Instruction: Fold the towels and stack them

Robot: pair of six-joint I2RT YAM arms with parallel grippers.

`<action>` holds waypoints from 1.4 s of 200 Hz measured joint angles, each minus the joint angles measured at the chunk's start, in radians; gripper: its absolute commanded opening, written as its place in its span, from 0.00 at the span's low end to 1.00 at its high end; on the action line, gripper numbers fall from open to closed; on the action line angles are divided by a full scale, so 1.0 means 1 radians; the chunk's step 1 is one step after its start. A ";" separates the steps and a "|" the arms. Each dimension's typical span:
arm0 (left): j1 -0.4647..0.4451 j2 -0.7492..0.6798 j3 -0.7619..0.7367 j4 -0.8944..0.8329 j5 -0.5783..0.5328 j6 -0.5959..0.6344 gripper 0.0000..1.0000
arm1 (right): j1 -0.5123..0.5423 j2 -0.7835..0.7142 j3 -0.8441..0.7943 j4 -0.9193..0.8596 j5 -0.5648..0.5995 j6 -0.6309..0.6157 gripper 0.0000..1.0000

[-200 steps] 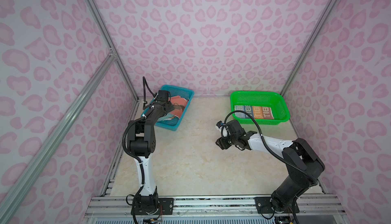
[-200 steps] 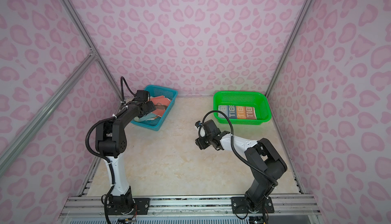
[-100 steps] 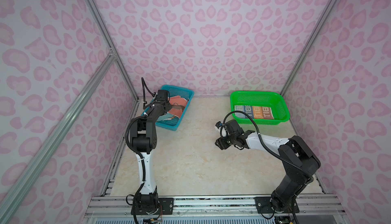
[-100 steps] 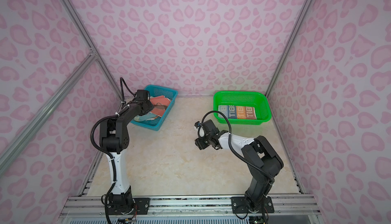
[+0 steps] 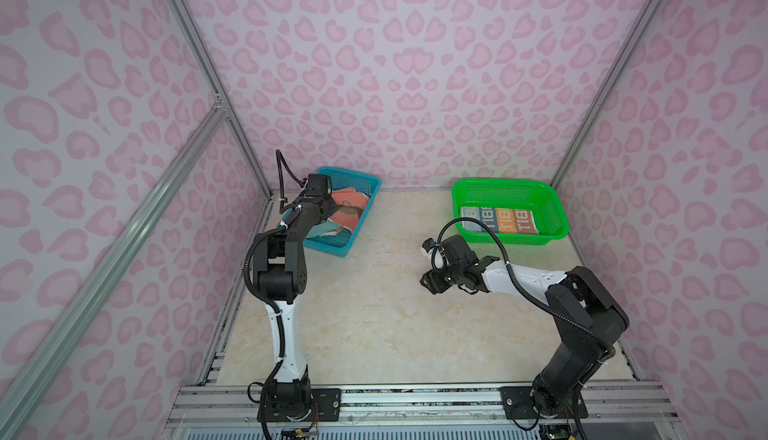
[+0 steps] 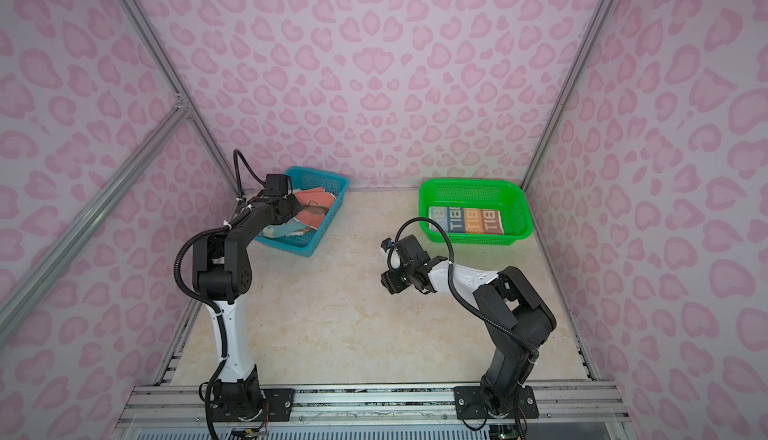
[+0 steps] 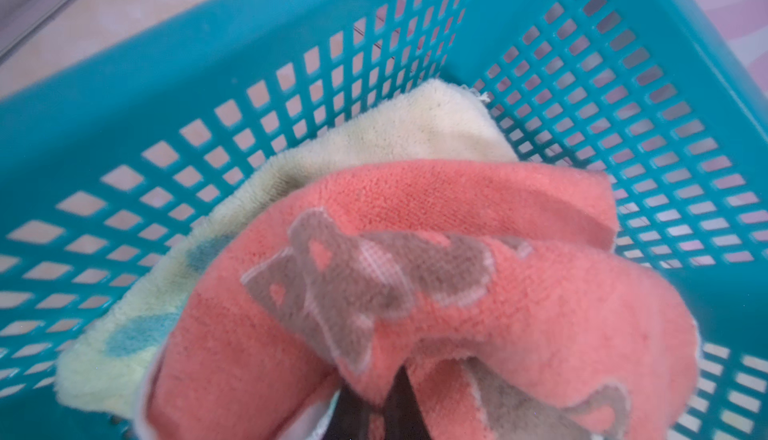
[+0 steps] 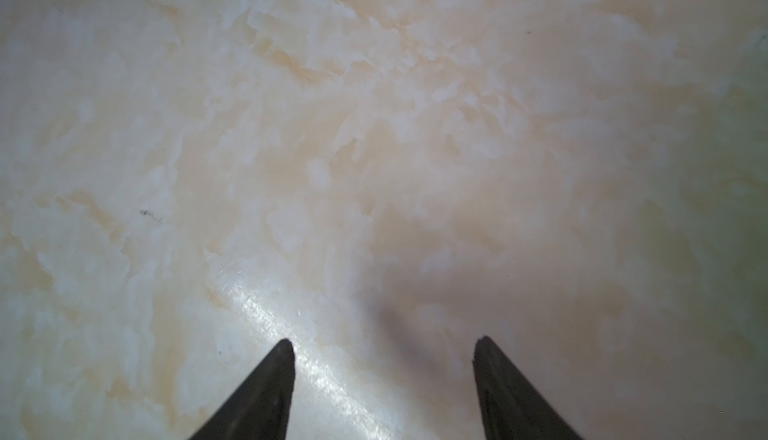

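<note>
Right wrist view: the right gripper hangs empty, jaws apart, over the tabletop. Farther back, left of centre in both top views, the left gripper pinches the coral towel inside the blue basket. Right of centre, the striped towel lies flat in the green basket.

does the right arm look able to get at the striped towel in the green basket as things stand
Likely yes: the right gripper is open and empty over bare table, the green basket sits close by, and the striped towel lies flat inside with nothing on top.
</note>
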 measured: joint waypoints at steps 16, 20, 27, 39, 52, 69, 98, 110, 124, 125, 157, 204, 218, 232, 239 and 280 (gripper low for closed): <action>0.000 -0.022 -0.012 0.007 0.026 0.009 0.02 | 0.000 0.000 -0.002 0.005 -0.002 0.000 0.68; 0.000 -0.028 -0.016 0.008 0.033 0.010 0.02 | 0.000 0.000 -0.003 0.008 -0.003 0.001 0.68; 0.000 -0.042 -0.024 0.011 0.047 0.010 0.02 | 0.000 0.000 -0.005 0.014 -0.005 0.005 0.68; 0.000 -0.071 -0.042 0.026 0.074 0.013 0.02 | 0.000 0.000 -0.007 0.021 -0.007 0.008 0.68; 0.000 -0.103 -0.061 0.047 0.102 0.014 0.02 | 0.000 0.000 -0.014 0.029 -0.008 0.008 0.68; 0.000 -0.167 -0.095 0.081 0.154 0.017 0.02 | 0.000 0.000 -0.018 0.031 -0.011 0.013 0.68; -0.001 -0.319 -0.150 0.135 0.242 0.018 0.02 | 0.000 0.000 -0.019 0.045 -0.011 0.025 0.68; -0.003 -0.389 -0.164 0.163 0.273 0.019 0.02 | 0.000 0.000 -0.020 0.047 -0.010 0.026 0.68; -0.005 -0.441 -0.181 0.217 0.305 0.020 0.02 | 0.000 0.000 -0.024 0.054 -0.010 0.027 0.68; -0.005 -0.443 -0.182 0.219 0.307 0.020 0.02 | 0.000 0.000 -0.024 0.054 -0.010 0.027 0.68; -0.016 -0.496 -0.233 0.243 0.363 0.020 0.02 | 0.001 -0.003 -0.034 0.067 -0.003 0.034 0.68; -0.074 -0.587 -0.272 0.262 0.468 0.025 0.02 | 0.000 -0.035 -0.058 0.076 0.008 0.042 0.68; -0.112 -0.610 -0.274 0.261 0.487 0.037 0.02 | 0.000 -0.050 -0.065 0.076 0.019 0.043 0.69; -0.156 -0.632 -0.277 0.251 0.497 0.059 0.02 | -0.002 -0.069 -0.072 0.076 0.035 0.044 0.69; -0.178 -0.644 -0.280 0.241 0.500 0.068 0.02 | -0.003 -0.083 -0.078 0.075 0.040 0.044 0.69; -0.313 -0.694 -0.313 0.211 0.509 0.111 0.02 | -0.036 -0.197 -0.124 0.067 0.130 0.041 0.69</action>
